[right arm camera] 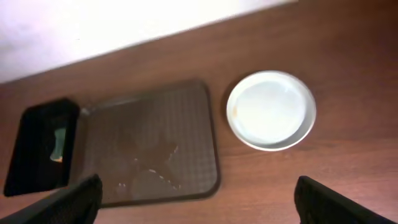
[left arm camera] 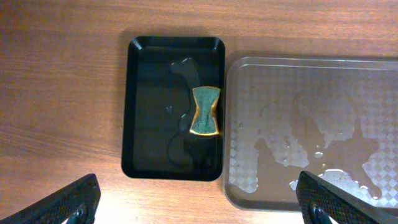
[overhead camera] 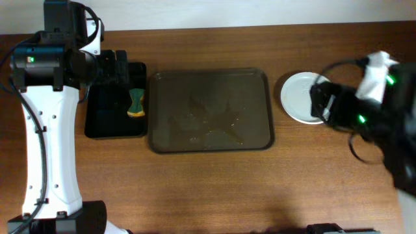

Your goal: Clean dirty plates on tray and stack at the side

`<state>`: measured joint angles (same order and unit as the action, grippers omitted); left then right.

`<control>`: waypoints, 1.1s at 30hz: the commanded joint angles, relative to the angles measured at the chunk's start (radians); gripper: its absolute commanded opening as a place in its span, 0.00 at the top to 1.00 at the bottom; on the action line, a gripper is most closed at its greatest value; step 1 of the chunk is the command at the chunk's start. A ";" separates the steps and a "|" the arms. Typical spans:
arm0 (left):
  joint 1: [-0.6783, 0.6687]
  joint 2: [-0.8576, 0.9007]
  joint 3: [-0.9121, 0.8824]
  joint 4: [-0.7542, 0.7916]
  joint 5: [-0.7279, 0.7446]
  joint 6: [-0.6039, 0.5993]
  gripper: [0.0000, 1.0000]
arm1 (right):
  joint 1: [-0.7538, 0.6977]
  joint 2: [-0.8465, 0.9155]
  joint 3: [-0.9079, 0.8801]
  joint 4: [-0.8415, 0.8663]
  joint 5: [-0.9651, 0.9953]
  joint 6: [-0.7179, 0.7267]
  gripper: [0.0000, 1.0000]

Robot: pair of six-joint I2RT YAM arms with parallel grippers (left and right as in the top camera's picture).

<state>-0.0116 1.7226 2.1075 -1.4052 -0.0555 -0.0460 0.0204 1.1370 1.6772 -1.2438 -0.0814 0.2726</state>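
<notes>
The dark brown tray (overhead camera: 211, 110) lies mid-table with no plate on it, only water puddles (left arm camera: 323, 143) on its patterned floor. White plates (overhead camera: 298, 96) sit stacked on the wood to its right; the top one (right arm camera: 271, 109) looks clean apart from a tiny orange speck on its left rim. How many are in the stack I cannot tell. My right gripper (overhead camera: 323, 103) hovers over the stack's right edge, open and empty, with its fingers (right arm camera: 345, 202) wide apart. My left gripper (overhead camera: 114, 66) is above the small black tray, also open and empty, fingers (left arm camera: 65, 202) far apart.
A small black tray (overhead camera: 104, 120) lies left of the brown tray, nearly touching it, and is wet inside. A green and yellow sponge (overhead camera: 136, 103) rests at its right side (left arm camera: 204, 111). The table's back edge meets a white wall (right arm camera: 93, 25).
</notes>
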 commanded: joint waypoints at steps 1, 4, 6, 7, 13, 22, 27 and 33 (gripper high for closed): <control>0.002 -0.001 0.005 -0.003 0.008 -0.010 0.01 | 0.006 -0.065 0.014 -0.022 0.069 -0.015 0.00; 0.002 -0.001 0.005 -0.003 0.008 -0.010 0.01 | 0.006 -0.088 0.014 -0.045 0.071 -0.014 0.00; 0.002 -0.001 0.005 -0.003 0.008 -0.010 0.01 | 0.006 -0.095 0.014 -0.061 0.071 -0.014 0.00; 0.002 -0.001 0.005 -0.003 0.008 -0.010 0.01 | 0.006 -0.098 0.014 -0.069 0.071 -0.014 0.02; 0.002 -0.001 0.005 -0.003 0.008 -0.010 0.01 | 0.006 -0.093 0.013 -0.090 0.037 -0.006 0.02; 0.002 -0.001 0.005 -0.003 0.008 -0.010 0.01 | 0.006 -0.088 0.013 -0.115 0.120 -0.029 0.02; 0.002 -0.001 0.005 -0.003 0.008 -0.010 0.01 | 0.006 -0.091 0.013 -0.105 0.196 -0.037 0.01; 0.002 -0.001 0.005 -0.003 0.008 -0.010 0.01 | -0.003 -0.232 -0.169 0.163 0.225 -0.158 0.02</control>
<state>-0.0116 1.7226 2.1075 -1.4075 -0.0551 -0.0460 0.0200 0.9886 1.6009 -1.1580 0.1150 0.1703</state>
